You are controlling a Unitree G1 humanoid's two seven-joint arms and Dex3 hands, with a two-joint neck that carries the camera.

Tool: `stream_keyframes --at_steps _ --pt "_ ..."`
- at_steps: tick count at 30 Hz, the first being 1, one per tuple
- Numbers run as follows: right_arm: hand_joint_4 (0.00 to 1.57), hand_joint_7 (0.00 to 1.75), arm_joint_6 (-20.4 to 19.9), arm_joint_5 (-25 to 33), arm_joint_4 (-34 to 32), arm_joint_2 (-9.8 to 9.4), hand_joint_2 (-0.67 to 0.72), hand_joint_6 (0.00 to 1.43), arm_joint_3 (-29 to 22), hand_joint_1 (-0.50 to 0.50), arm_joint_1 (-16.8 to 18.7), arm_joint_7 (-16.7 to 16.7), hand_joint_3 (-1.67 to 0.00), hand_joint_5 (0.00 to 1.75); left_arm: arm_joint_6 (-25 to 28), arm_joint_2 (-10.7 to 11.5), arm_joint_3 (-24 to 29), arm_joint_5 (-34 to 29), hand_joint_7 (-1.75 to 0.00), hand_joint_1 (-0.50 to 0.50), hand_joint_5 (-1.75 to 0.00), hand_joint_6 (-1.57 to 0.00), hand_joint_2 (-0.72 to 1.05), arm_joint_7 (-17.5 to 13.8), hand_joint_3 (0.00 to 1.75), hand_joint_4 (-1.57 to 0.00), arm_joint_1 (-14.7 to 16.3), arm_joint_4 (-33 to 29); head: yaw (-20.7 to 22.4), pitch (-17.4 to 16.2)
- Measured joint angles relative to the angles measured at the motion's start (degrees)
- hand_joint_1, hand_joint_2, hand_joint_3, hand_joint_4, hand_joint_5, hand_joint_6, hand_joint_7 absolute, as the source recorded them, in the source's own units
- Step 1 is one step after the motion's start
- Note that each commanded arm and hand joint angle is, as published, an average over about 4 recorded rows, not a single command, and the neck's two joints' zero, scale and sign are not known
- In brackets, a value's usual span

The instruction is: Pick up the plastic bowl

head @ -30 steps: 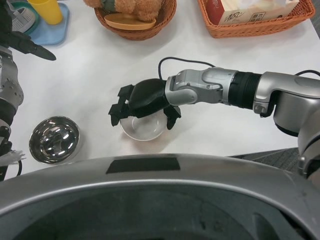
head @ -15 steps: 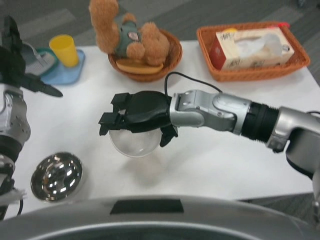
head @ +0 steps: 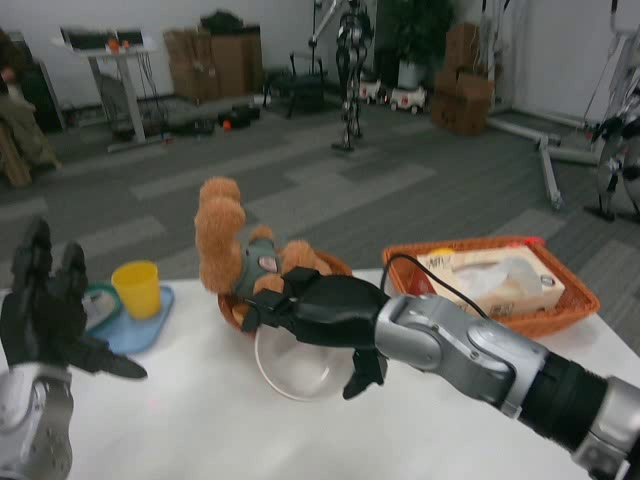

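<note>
Your right hand (head: 322, 312) grips the plastic bowl (head: 296, 366) above the white table (head: 200, 430).
The bowl hangs tilted beneath the hand at about 6 o'clock, fingers over its rim; your left hand (head: 45, 310) waits spread at 9 o'clock.

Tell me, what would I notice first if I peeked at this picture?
Probably the big black right hand in the middle, holding a clear plastic bowl up above the white table. Right behind it a fuzzy brown teddy bear sits in a brown basket. At the left, the left hand waits with its fingers spread, near a yellow cup.
</note>
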Motion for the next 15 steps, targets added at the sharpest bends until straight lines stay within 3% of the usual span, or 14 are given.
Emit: stream_keyframes --at_steps 7,11,15 --pt "0.0 1.68 0.6 0.0 1.1 -3.79 -0.6 0.04 -8.9 -0.42 3.2 0.8 -1.51 1.31 -5.2 -2.7 0.2 3.6 0.0 -0.5 0.0 0.0 -0.55 -0.3 0.0 0.0 0.4 -0.2 -0.5 3.7" --pt "0.0 1.68 1.2 0.0 0.9 -5.04 -0.6 0.06 -11.6 -0.42 6.0 1.3 -1.51 1.36 -7.0 -3.5 0.0 4.8 0.0 -0.5 0.0 0.0 -0.55 -1.3 0.0 0.0 0.6 -0.2 -1.3 2.9" --pt "0.03 1.68 2.0 0.0 0.2 -5.29 -0.6 0.06 -12.4 -0.42 8.4 1.8 -1.51 1.36 -7.6 -3.9 -0.4 5.4 0.0 -0.5 0.0 0.0 -0.55 -1.8 0.0 0.0 0.6 -0.2 -2.7 -0.1"
